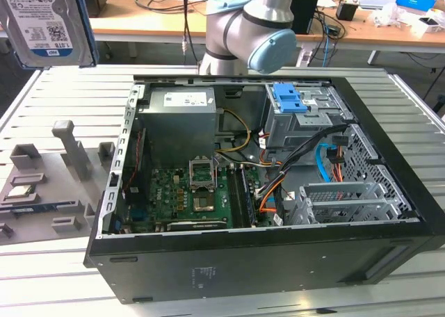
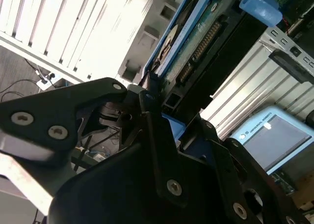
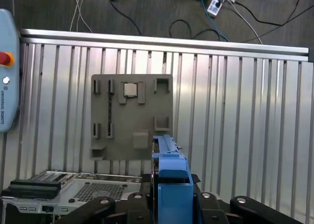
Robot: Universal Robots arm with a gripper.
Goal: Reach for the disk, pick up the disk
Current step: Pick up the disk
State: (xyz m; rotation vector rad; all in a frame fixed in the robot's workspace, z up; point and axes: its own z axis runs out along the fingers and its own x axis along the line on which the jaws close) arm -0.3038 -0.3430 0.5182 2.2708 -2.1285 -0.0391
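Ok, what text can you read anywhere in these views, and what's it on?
On the disk: a label with barcodes and print, too small to read.
On the teach pendant: lettering along its edge, "UNIVERSAL ROBOTS".
On the computer case side: faint markings, unreadable.

The arm is seen in the exterior view as smooth silver-grey tubing, its rounded joint housing closed by a pale blue round cap. In the second wrist view the gripper is shown built of matt black angular plates, fastened with round silver screws. In the first wrist view black links with rounded ends and small pivot pins are seen.
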